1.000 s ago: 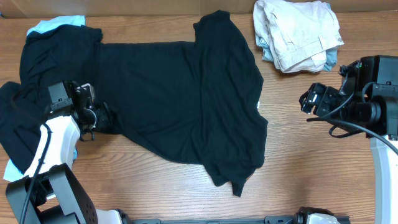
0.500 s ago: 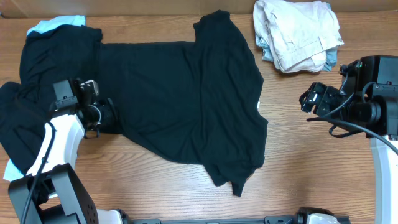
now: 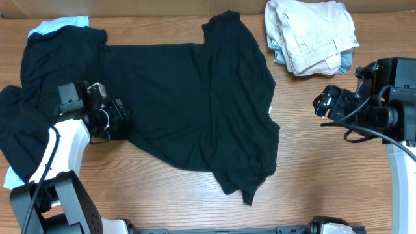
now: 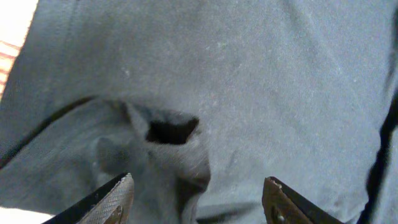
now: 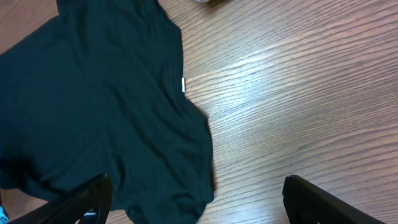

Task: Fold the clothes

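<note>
Overhead: black shirt (image 3: 195, 104) spread on table (image 3: 325, 175), beige garments (image 3: 311, 32) piled far right; left gripper (image 3: 119, 120) jaws apart over shirt's bunched edge; right gripper (image 3: 323, 103) jaws apart over bare wood.

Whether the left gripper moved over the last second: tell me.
Yes. The left gripper has slid further in over the black shirt, toward the side where the beige pile lies.
</note>
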`<state>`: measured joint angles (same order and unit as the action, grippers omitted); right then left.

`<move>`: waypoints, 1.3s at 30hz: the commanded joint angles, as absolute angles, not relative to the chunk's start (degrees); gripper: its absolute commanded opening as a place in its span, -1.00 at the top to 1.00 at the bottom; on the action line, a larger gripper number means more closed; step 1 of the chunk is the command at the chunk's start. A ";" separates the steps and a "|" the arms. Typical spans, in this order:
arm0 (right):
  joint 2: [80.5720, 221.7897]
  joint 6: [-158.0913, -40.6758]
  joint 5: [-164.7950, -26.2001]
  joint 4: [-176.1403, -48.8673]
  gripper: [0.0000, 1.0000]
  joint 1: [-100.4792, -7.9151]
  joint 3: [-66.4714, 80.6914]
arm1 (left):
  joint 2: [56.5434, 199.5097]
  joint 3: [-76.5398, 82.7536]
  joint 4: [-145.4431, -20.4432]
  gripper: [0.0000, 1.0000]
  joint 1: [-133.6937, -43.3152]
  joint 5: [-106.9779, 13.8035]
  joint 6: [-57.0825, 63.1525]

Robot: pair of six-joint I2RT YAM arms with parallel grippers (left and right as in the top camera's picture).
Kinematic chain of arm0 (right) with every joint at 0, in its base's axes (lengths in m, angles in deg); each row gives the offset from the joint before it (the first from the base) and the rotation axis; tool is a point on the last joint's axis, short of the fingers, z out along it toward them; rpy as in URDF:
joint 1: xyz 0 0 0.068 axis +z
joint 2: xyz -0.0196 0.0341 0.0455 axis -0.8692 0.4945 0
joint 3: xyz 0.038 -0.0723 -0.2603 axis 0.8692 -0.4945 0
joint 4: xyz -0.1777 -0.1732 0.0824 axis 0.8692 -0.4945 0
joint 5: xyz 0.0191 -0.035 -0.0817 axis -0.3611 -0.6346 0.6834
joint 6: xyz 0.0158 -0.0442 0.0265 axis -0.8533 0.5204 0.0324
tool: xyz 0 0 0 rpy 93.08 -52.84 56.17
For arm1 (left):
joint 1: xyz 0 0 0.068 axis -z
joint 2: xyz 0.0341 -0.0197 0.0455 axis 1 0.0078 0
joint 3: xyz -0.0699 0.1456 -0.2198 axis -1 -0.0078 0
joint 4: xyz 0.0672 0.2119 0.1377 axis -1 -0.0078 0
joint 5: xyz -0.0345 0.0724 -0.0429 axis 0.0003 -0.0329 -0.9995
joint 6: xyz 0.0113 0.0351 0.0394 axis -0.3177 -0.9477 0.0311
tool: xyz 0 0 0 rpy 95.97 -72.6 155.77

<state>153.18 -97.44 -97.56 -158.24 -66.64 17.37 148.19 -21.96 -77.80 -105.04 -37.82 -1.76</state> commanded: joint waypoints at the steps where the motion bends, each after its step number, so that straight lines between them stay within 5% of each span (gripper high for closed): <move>1: 153.20 -97.04 -97.65 -157.80 -0.82 -66.40 18.75 | 150.38 -20.80 -76.55 -0.40 -103.99 -36.25 0.75; 6: 153.31 -97.02 -97.63 -157.71 -0.82 -66.40 18.75 | 152.85 -20.80 -73.82 -0.51 -103.99 -37.06 3.05; 9: 153.77 -97.02 -97.63 -157.58 -0.82 -66.40 18.75 | 153.78 -20.80 -73.07 -0.40 -103.99 -36.97 3.07; 10: 153.99 -97.02 -97.63 -157.56 -0.82 -66.40 18.75 | 153.78 -20.80 -72.75 -0.29 -103.99 -36.97 3.09; 13: 155.06 -97.02 -97.63 -157.56 -0.82 -66.40 18.75 | 153.76 -20.74 -71.50 0.56 -104.08 -37.10 3.11; 16: 156.48 -97.02 -97.78 -157.67 -0.82 -66.40 18.75 | 153.76 -20.61 -69.80 0.92 -104.12 -37.93 3.00; 30: 157.95 -95.67 -104.12 -162.89 -0.72 -64.68 18.22 | 150.16 -4.37 -86.98 0.92 -104.14 -39.96 -3.16; 39: 157.77 -103.71 -104.27 -160.36 -0.64 -46.67 1.90 | 147.84 0.00 -91.96 0.92 -104.14 -39.57 -5.00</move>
<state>158.14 -98.12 -103.53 -162.68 -51.96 8.43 148.71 -1.18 -91.28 -104.14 -38.96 -3.38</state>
